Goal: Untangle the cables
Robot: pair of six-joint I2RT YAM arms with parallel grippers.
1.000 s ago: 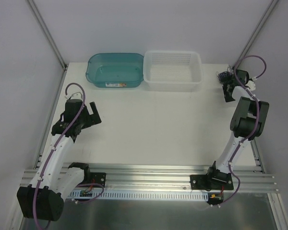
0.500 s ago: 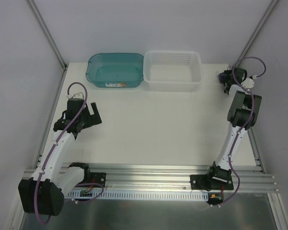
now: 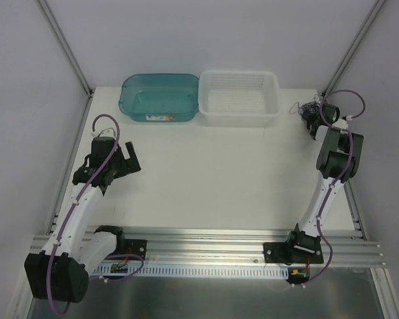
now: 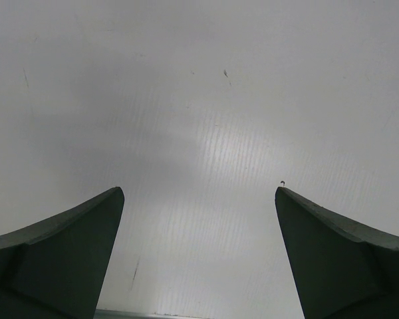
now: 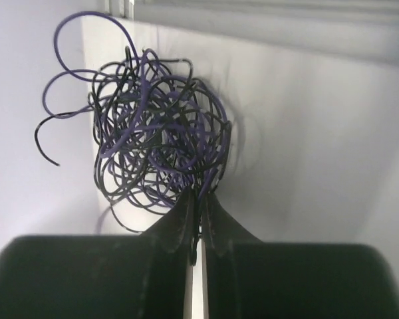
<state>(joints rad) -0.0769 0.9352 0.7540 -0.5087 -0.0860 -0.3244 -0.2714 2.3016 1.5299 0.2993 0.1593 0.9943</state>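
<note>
**Cables** (image 5: 156,143): one dark knot of black and purple strands looped through one another. It fills the upper left of the right wrist view, with loose ends curling off to the left. In the top view it sits at the upper right, by the far right corner of the table (image 3: 219,179).

**Right gripper** (image 5: 199,199): fingers pressed together, pinching a few strands at the knot's lower edge. Taking the edge rather than the middle looks meant to let you draw single strands out of the bulk.

**Left gripper** (image 4: 199,191): jaws wide apart over the table, nothing between them. It is at the middle left of the top view, well apart from the knot. It appears to be waiting, and you will probably need it to hold the knot before any pull helps.

**Tub** (image 3: 159,109) and **basket** (image 3: 239,117): side by side at top centre, likely where freed strands go.

**Hard to make out:**
- The fingers hide the pinch itself, so you cannot count the strands caught.
- The right arm covers part of the knot from above.
- You cannot tell whether the knot rests on the table or hangs lifted.
</note>
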